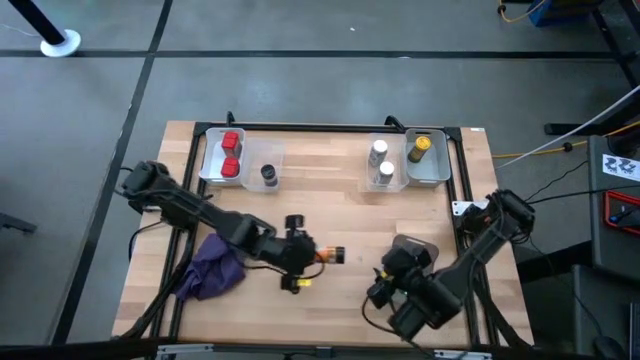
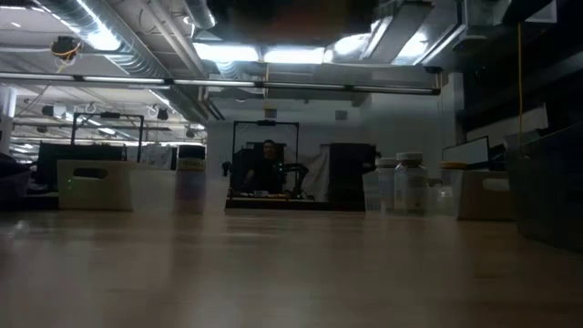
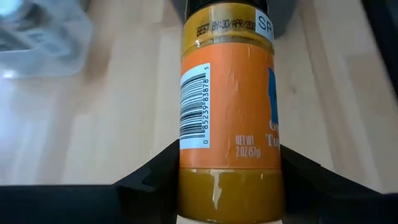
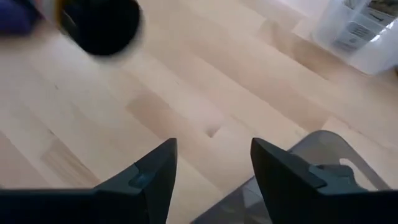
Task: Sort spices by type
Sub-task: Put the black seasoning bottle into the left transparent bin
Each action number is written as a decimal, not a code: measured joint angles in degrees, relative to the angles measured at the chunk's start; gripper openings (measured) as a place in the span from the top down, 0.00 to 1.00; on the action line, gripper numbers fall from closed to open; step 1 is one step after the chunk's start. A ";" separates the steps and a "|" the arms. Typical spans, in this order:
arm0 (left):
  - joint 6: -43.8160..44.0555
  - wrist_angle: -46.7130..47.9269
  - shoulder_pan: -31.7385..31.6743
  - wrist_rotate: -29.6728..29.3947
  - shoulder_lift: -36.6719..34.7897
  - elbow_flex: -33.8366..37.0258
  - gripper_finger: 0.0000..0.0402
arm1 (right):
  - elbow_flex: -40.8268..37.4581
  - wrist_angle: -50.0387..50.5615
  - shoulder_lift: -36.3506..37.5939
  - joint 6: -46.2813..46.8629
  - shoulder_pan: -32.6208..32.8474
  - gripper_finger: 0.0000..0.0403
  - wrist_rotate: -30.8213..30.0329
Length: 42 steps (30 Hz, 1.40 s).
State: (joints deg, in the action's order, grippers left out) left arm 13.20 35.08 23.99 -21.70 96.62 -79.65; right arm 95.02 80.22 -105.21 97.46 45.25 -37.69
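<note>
My left gripper (image 1: 303,255) is at the table's near middle, shut on the orange bottle (image 1: 331,255), whose dark cap (image 3: 217,5) points toward the table's right. My right gripper (image 4: 211,168) is open and empty over the near right of the table (image 1: 385,285), beside the grey plastic bin. Two red cubes (image 1: 231,156) and a dark jar (image 1: 268,175) sit in clear bins at the far left. White-capped bottles (image 1: 380,160) and a yellow-lidded jar (image 1: 421,147) sit in clear bins at the far right. My left gripper pinches the orange bottle's base end (image 3: 230,186) between its two fingers, one on each side. The fingers (image 3: 155,180) slant down from the table's left to the bottle. The bottle sticks out level past the fingertips; it is clear of the table.
A purple cloth (image 1: 215,270) lies crumpled at the near left, under my left arm. The grey bin also shows under my right gripper's finger (image 4: 317,155). Bare wood lies between the bins and the grippers (image 1: 320,205). A person shows far behind the table (image 2: 269,155).
</note>
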 joint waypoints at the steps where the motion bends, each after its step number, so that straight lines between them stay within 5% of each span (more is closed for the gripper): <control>1: 1.16 1.19 0.93 -1.47 -1.31 0.78 0.55 | -0.02 -0.37 0.00 -1.77 -0.67 0.48 1.05; 7: 9.88 2.65 6.51 -6.68 -8.11 9.30 0.55 | -0.02 -7.53 -0.01 -13.84 -4.77 0.41 4.36; 16: 15.20 -7.84 13.54 -9.51 -11.41 20.13 0.54 | -0.02 -24.53 -0.02 -32.06 -11.59 0.29 4.49; 24: 14.93 -13.24 16.36 -11.42 -11.48 21.17 0.55 | -0.02 -43.60 -0.01 -52.64 -16.44 0.30 15.69; 42: 11.40 -22.39 17.37 -13.10 -11.43 21.19 0.55 | -0.02 -47.86 0.07 -55.97 -17.53 0.30 23.40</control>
State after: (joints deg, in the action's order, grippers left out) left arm 24.60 12.69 41.36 -34.81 85.19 -58.46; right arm 95.00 32.36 -105.14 41.50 27.73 -14.30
